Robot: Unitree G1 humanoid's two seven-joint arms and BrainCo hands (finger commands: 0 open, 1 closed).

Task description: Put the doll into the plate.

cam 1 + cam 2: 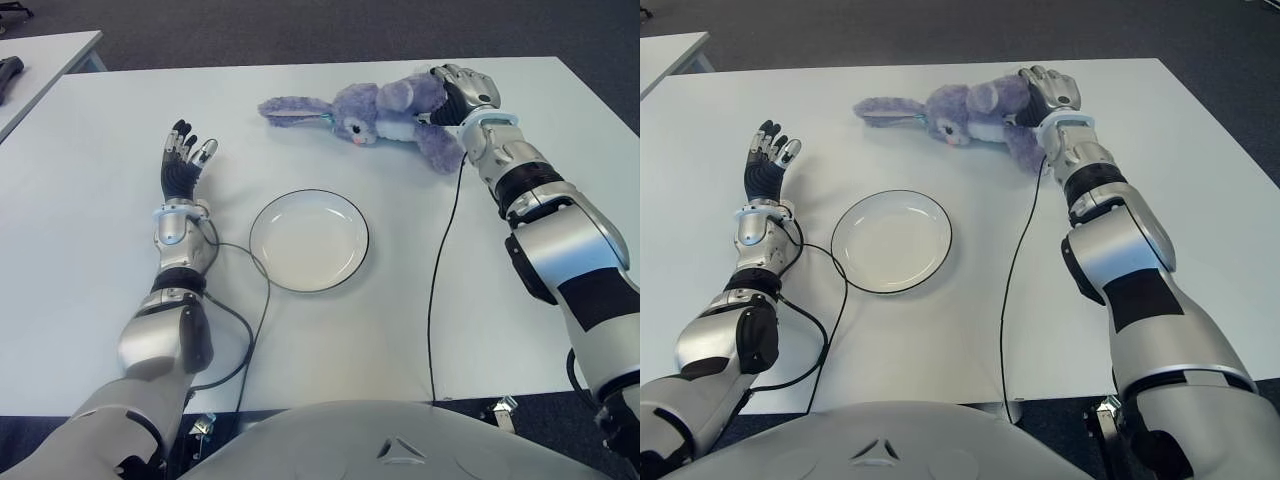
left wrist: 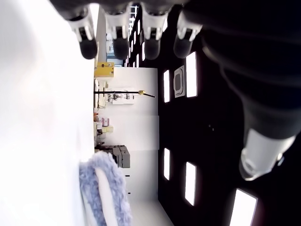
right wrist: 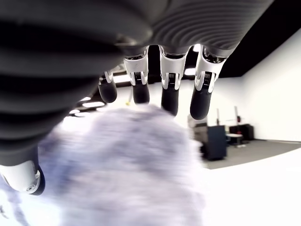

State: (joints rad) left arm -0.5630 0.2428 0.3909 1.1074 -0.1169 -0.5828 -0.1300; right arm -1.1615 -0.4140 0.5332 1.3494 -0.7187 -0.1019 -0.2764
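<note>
We see the right hand (image 1: pixel 462 92) draped over the purple doll (image 1: pixel 385 115) at the table's (image 1: pixel 90 230) far side, its fingers (image 3: pixel 170 92) curled onto the plush body but not clamped tight. The doll's ears trail away from the fingertips. The white plate (image 1: pixel 309 240) lies nearer, apart from it. The left hand (image 1: pixel 183 165) shows left of the plate, fingers (image 2: pixel 117 28) extended and apart, holding nothing.

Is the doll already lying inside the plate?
No, the doll lies on the table beyond the plate, at the right hand.

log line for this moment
right hand: fingers around purple bunny doll, on table | left hand: open, left of plate | plate: empty
</note>
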